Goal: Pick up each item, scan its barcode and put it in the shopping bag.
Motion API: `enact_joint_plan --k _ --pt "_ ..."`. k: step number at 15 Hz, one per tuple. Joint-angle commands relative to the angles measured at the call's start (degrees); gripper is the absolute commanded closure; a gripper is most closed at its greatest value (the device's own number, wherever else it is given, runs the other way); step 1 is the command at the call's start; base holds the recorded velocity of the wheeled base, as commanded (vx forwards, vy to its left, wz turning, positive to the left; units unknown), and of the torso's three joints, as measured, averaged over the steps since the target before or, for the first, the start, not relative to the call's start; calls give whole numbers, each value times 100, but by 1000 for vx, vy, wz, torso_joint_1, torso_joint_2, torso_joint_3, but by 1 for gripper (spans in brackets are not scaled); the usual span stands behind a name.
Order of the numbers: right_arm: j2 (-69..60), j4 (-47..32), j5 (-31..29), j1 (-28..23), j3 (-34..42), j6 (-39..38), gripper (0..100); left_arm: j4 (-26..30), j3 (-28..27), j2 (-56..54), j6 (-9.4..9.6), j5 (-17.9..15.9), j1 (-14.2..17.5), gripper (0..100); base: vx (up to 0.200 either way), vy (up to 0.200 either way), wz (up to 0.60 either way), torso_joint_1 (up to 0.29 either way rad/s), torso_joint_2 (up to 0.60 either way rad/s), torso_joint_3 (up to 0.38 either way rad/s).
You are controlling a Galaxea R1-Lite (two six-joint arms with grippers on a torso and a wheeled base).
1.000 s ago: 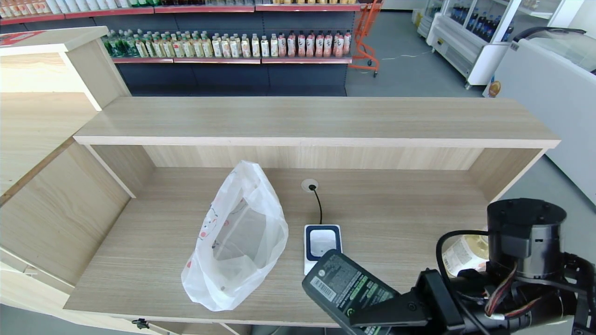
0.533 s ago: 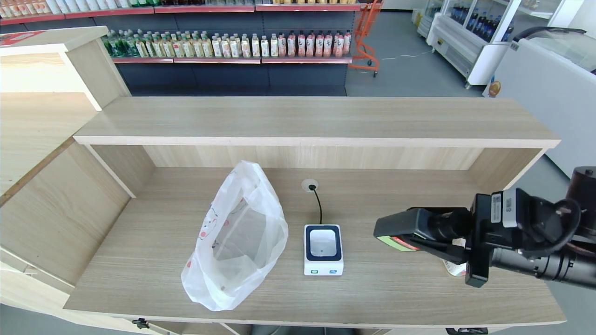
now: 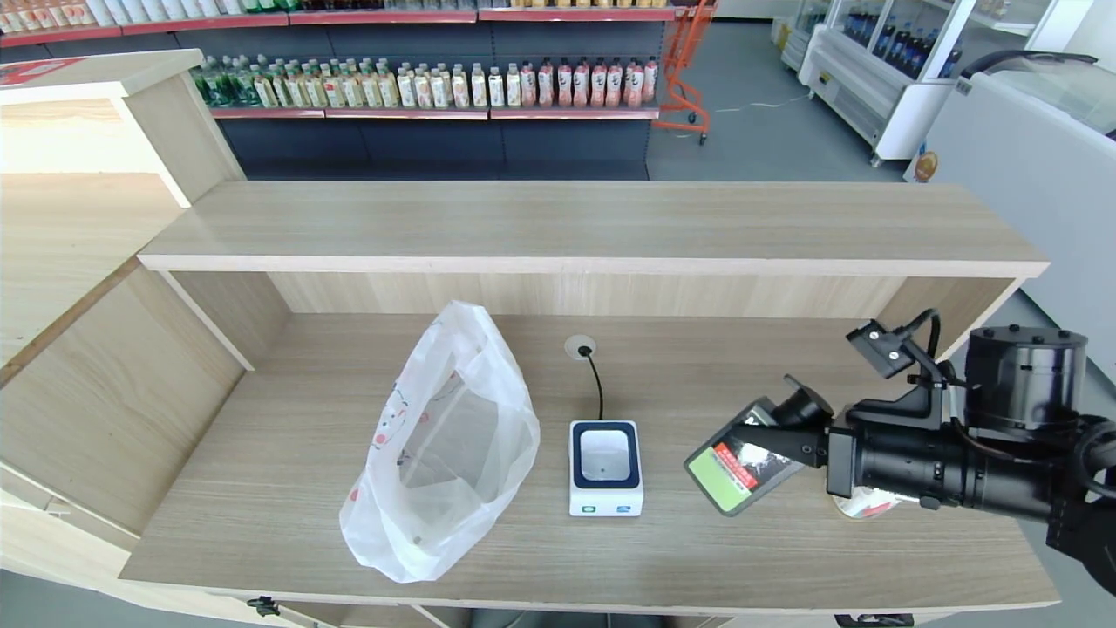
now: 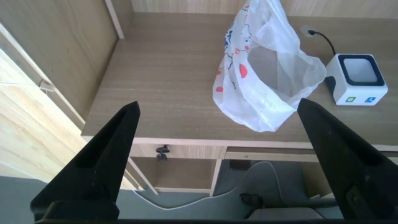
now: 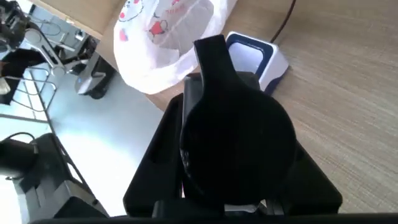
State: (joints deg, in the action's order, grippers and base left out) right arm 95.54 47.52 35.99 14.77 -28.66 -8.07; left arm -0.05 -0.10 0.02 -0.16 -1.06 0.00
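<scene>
Progress: shopping bag (image 3: 445, 445) looks empty, so I judge nothing is bagged yet. One packet is lifted; its scan and bagging are left, and another item waits.
Left gripper (image 4: 217, 104): fingers wide apart, holding nothing, above the near edge of the desk (image 3: 261, 488).
Right gripper (image 3: 785, 436): closed on the dark packet (image 3: 737, 467), on the right above the desk.
Packet: held by its right end, tilted, in the air just right of the scanner (image 3: 605, 467), not over its window.
Second item (image 3: 859, 504): pale, labelled, on the desk, mostly hidden by the right arm.
</scene>
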Motion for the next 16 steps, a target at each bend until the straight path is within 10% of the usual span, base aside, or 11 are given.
enact_joint_plan --k 1,16 --pt "1011 12 -320 157 -386 -221 100 -4 1 -2 -2 1 0 0 0 0 0 0 0 0" --pt "2619 29 -1094 1036 -2012 -485 100 -4 1 -2 -2 1 0 0 0 0 0 0 0 0"
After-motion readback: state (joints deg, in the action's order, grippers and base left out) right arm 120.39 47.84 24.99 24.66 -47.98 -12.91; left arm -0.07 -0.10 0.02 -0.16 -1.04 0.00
